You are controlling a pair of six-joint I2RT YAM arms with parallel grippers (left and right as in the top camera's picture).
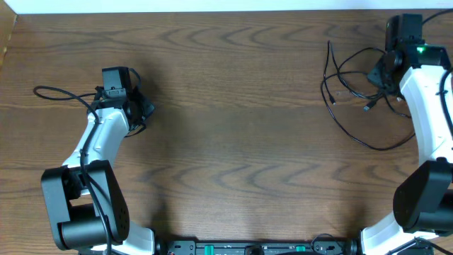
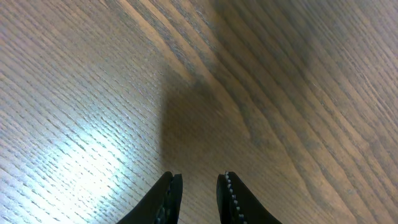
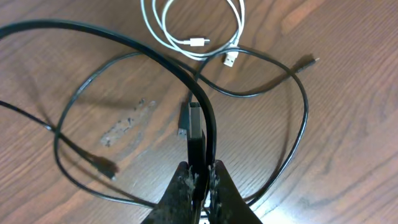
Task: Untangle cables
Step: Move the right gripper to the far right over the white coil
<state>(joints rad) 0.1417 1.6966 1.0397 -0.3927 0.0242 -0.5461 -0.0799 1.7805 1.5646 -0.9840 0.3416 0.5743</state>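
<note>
At the left of the overhead frame the left gripper hovers over bare counter, its jaws a little apart and holding nothing. None of the loose cables is near it; they lie together at the upper right, their loops crossing. In the right wrist view the right gripper is pressed together, pinching one black cable at its plug end. A thin black loop runs around it, and the white cable lies coiled at the top. Untangling looks barely begun: no cable is separated, and all three need pulling apart.
</note>
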